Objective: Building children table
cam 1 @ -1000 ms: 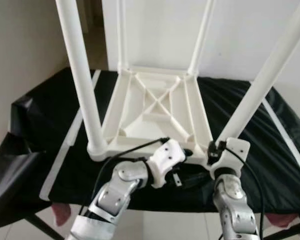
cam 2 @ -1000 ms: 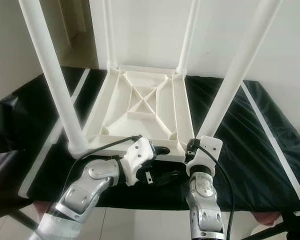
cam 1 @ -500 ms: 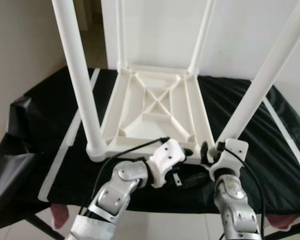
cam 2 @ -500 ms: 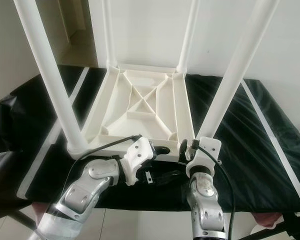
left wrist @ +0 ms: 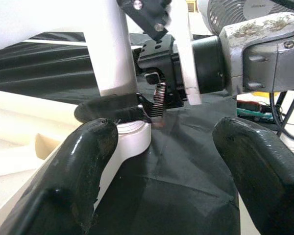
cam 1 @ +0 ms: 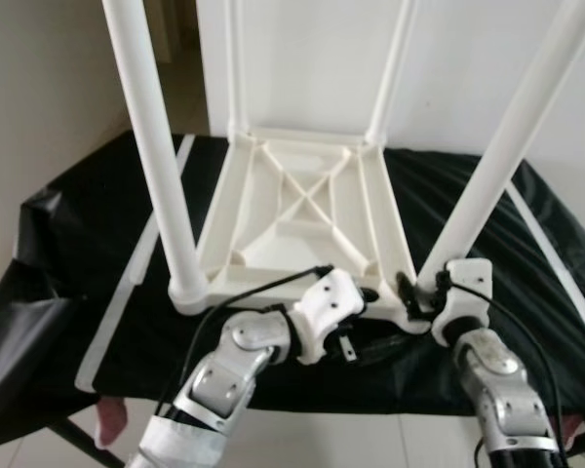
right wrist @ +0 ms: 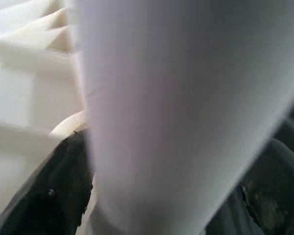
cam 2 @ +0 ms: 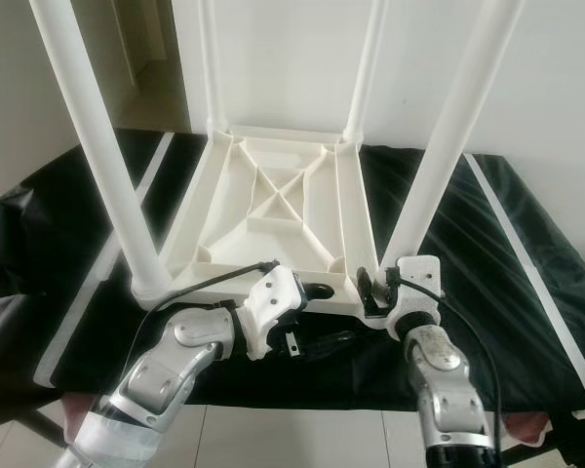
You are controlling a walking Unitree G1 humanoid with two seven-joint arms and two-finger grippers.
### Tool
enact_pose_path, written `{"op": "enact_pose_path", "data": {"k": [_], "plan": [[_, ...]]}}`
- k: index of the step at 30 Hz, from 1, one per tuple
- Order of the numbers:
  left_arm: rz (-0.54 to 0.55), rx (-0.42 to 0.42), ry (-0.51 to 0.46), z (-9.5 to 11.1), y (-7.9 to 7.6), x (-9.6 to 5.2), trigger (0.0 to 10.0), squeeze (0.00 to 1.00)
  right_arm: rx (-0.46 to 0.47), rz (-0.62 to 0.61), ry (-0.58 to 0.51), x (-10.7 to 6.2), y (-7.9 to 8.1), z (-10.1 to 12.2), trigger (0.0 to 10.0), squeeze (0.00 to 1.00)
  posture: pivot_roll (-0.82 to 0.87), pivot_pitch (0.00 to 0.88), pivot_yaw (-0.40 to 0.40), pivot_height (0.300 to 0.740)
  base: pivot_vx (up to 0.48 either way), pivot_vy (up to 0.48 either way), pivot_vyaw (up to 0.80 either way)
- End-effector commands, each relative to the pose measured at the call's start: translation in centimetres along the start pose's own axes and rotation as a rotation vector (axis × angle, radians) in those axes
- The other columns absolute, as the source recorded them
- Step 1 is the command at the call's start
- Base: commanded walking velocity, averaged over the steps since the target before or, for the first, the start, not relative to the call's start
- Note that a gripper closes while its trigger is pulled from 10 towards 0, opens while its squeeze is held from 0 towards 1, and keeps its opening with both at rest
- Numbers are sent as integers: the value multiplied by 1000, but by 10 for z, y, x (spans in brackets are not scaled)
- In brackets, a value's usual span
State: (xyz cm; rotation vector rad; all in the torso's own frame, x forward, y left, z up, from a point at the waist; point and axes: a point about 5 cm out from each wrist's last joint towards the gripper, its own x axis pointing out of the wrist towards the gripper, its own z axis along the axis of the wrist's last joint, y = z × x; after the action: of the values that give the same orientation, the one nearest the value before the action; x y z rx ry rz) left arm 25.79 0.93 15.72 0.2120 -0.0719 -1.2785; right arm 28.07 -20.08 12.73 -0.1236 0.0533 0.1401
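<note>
Swinging outward since a second ago, the right gripper [cam 2: 375,290] stands open around the near-right leg [cam 2: 447,127] of the upturned table [cam 2: 273,210] on the black-covered worktop [cam 2: 487,283]; left gripper [left wrist: 159,161] gapes alongside.

White table [cam 1: 307,210] upside down, legs up

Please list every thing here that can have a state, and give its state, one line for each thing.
Table top: upside down on the black cloth, ribbed underside up.
Near right leg: upright in its corner socket, tilted.
Near left leg: standing in its socket.
Two far legs: standing in their sockets.
Right claw: around the near right leg's base.
Left claw: open, beside that corner, holding nothing.
</note>
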Motion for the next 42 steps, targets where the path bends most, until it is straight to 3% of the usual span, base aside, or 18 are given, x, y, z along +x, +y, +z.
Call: {"op": "enact_pose_path", "data": {"k": [1, 8, 13, 14, 15, 19, 20, 36, 42], "plan": [[24, 7, 6, -1, 1, 1, 10000, 0, -26, 61, 13, 0, 3, -3, 10000, 0, -29, 0, -39, 740, 0, 0, 0], [28, 4, 5, -1, 1, 1, 10000, 0, -98, 238, 29, -6, 5, -6, 10000, 0, -29, 0, -37, 740, 0, 0, 0], [24, 5, 5, -1, 1, 1, 10000, 0, -118, 279, 32, -6, -1, -5, 10000, 0, -30, 0, -37, 740, 0, 0, 0], [23, 5, 4, -1, 1, 1, 10000, 0, -124, 281, 33, -6, -3, -5, 2118, 0, -30, 0, -35, 740, 0, 0, 0], [23, 5, 5, -1, 1, 1, 10000, 0, -126, 282, 31, -6, -5, -5, 0, 0, -30, 0, -35, 740, 0, 0, 0], [22, 5, 4, 0, 1, 1, 10000, 0, -113, 282, 27, -6, -8, -5, 0, 0, -29, 0, -35, 740, 0, 0, 0], [22, 5, 4, 0, 1, 1, 10000, 0, -110, 280, 30, -6, -8, -5, 10000, 0, -26, 0, -34, 740, 0, 0, 0], [14, 3, 10, -1, -1, -1, 10000, 0, -9, 199, 8, -11, 3, -4, 10000, 0, -32, 0, -26, 740, 0, 0, 0], [18, 0, 7, -1, -1, -1, 10000, 0, 90, 39, -10, -12, 13, -2, 10000, 0, -26, 0, -36, 740, 0, 0, 0]]}}
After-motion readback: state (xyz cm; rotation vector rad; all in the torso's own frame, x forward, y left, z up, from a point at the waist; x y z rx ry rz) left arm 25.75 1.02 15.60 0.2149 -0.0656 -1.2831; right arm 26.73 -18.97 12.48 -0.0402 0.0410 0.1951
